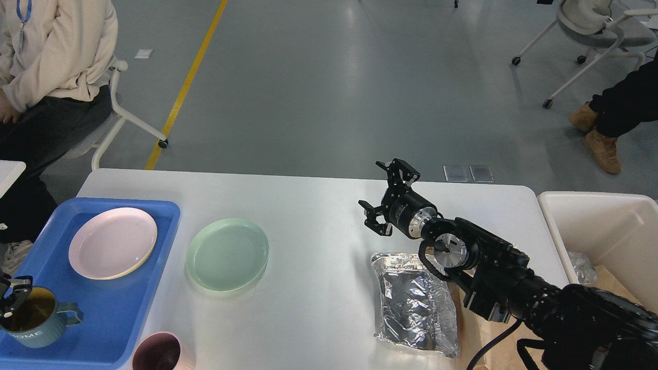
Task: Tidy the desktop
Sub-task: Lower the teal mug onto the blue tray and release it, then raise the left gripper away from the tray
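Desktop point(318, 205), the wide white rounded-corner worktop, fills the view's lower half w/ dishes sorted left: pink round plate point(113, 243) and teal ceramic mug point(36, 325) sit in blue plastic tray point(110, 318), prob. for carrying off. Mug lettering partly legible, "...ME". Left gripper point(11, 298) at mug rim, jaws' state unclear. Right gripper point(388, 198) jaws spread, empty, above crinkled silver foil pouch point(414, 303).

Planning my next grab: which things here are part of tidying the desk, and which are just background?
Job: desktop, green plate, foil bag, maroon cup, blue tray with pink plate and teal mug, cream bin.

Background: chairs, seated person.
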Motion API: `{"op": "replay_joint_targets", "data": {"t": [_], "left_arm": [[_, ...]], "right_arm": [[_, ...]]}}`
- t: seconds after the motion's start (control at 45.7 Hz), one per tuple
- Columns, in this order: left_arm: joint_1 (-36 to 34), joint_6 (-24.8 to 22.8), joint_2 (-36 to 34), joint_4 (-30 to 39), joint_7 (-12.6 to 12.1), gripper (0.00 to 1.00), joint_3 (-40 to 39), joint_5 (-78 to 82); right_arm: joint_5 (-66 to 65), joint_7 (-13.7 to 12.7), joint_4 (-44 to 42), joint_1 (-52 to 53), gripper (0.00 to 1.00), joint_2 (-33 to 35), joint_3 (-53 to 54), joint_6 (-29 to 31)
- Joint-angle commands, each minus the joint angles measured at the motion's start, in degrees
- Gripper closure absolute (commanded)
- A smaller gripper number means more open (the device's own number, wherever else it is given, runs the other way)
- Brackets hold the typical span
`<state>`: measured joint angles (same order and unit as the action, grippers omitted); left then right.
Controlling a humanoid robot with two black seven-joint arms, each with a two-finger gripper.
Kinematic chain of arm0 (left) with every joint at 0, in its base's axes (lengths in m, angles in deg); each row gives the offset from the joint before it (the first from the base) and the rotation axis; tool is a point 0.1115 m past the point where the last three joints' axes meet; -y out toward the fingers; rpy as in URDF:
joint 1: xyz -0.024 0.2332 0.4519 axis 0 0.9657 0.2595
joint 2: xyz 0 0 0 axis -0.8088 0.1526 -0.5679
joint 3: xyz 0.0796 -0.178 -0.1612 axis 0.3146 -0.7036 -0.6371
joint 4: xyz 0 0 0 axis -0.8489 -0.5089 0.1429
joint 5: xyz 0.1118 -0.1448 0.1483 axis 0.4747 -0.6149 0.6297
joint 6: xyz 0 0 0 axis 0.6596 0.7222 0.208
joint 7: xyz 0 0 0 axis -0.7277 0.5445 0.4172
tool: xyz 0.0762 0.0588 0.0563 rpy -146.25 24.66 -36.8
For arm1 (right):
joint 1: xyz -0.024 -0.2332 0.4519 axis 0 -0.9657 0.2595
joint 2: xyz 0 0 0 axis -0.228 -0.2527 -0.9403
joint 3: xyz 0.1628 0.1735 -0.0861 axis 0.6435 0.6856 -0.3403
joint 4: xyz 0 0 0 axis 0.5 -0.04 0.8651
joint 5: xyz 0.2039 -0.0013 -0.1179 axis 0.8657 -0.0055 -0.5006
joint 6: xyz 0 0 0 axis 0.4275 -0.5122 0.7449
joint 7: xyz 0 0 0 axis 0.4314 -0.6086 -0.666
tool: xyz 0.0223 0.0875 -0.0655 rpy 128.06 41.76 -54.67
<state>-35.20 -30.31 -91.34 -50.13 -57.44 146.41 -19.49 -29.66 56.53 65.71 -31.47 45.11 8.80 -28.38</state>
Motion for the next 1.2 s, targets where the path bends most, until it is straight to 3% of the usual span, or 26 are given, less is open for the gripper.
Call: {"op": "replay_joint_targets", "data": {"t": [0.0, 0.285, 0.985, 1.073, 1.182], "left_arm": [[1.78, -0.01, -0.77, -0.18, -0.18, 0.99, 0.25, 0.13], [4.59, -0.01, -1.92, -2.38, -0.44, 0.98, 0.33, 0.39], [2.49, -0.01, 0.02, -2.20, -0.88, 0.95, 2.00, 1.18], [1.52, -0.01, 0.02, -2.20, -0.79, 0.91, 2.71, 1.18], [0.73, -0.01, 0.02, -2.12, -0.79, 0.76, 2.80, 1.18]], "right_arm": [[0.00, -0.05, 0.00, 0.00, 0.00, 0.00, 0.00, 0.00], [0.00, -0.05, 0.00, -0.01, 0.00, 0.00, 0.00, 0.00], [0.00, -0.05, 0.00, -0.01, 0.00, 0.00, 0.00, 0.00], [0.00, 0.04, 0.00, -0.01, 0.00, 0.00, 0.00, 0.00], [0.00, 0.04, 0.00, -0.01, 0.00, 0.00, 0.00, 0.00]]}}
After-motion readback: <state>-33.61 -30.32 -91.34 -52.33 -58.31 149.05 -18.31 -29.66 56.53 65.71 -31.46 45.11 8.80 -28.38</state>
